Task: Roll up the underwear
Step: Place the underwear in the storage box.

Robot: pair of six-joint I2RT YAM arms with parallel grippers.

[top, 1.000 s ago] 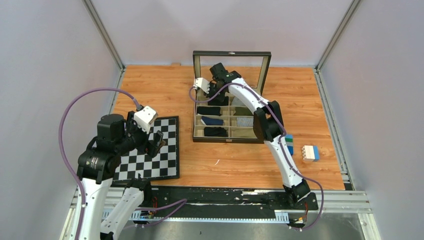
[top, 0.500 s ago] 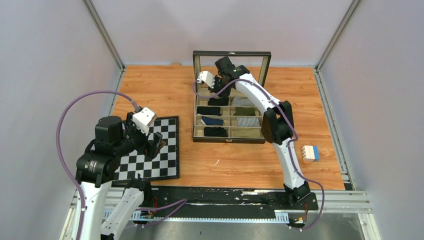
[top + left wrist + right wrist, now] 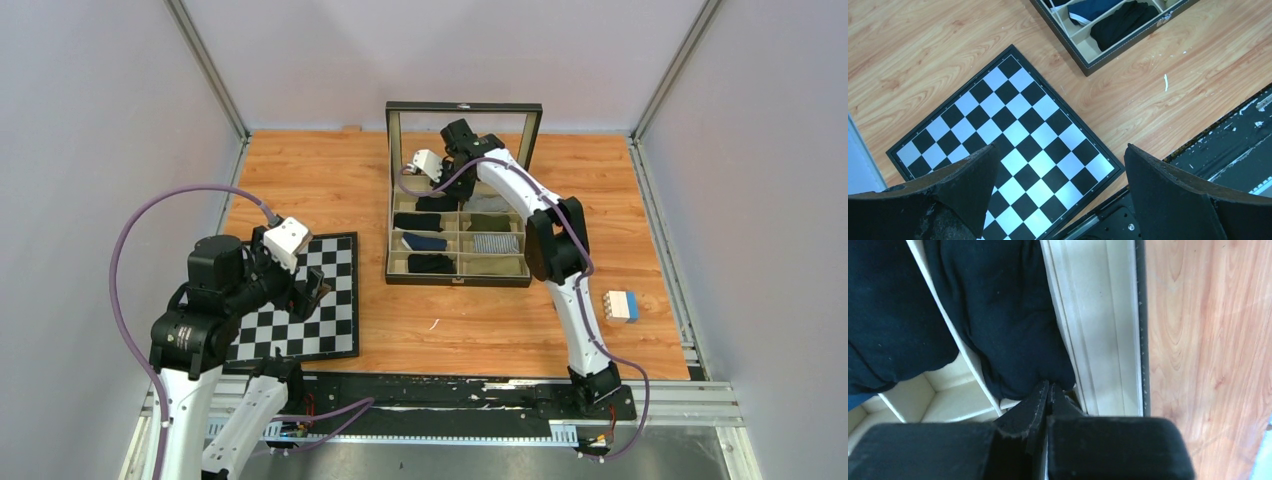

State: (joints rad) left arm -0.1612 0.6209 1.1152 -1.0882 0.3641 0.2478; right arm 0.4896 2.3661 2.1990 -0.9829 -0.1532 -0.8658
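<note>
The underwear (image 3: 998,315) is a plain black soft bundle lying in the back-left compartment of the divided box (image 3: 460,280). In the top view it shows just below my right gripper (image 3: 437,188). That gripper (image 3: 1049,385) is shut, fingertips together and touching the bundle's near edge beside the cream divider; no fabric shows between the jaws. My left gripper (image 3: 315,285) hangs open over the chessboard (image 3: 300,320), far from the box, its fingers (image 3: 973,175) wide apart with nothing between them.
The box lid (image 3: 465,105) stands upright behind the compartments. Other compartments hold a black bundle (image 3: 1120,22), a blue one (image 3: 1093,7) and a grey striped one (image 3: 495,242). A white and blue block (image 3: 620,305) sits at the right.
The right arm has swung its wrist to the right and back along the box's rear row, staying shut. The left arm has stayed in place and stayed open.
</note>
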